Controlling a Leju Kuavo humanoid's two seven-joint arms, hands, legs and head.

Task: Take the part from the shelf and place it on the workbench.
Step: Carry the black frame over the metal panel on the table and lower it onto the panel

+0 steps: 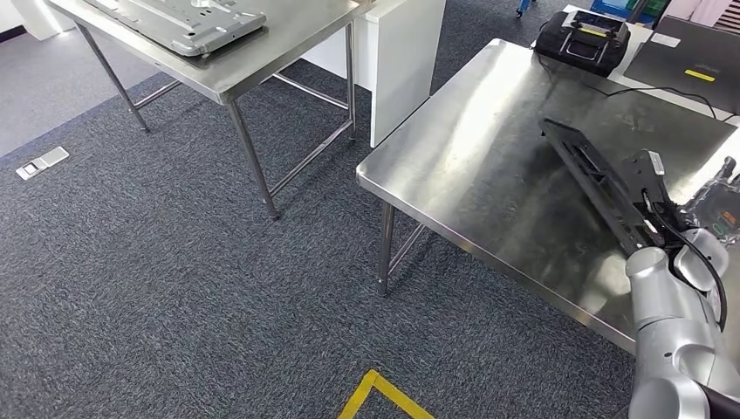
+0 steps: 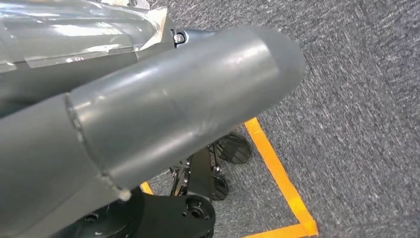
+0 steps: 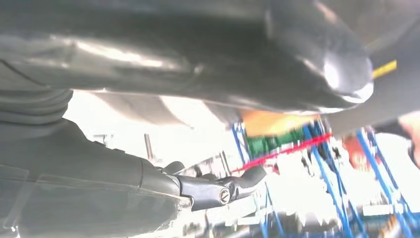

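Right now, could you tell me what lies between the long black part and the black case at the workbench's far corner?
In the head view, bare steel workbench and a thin black cable lie between the long black part and the black case.

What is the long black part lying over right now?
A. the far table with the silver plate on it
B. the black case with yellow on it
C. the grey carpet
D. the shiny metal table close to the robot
D: in the head view the long black part, held at its near end by the right hand, stretches across the top of the shiny metal table, not the carpet or the far table.
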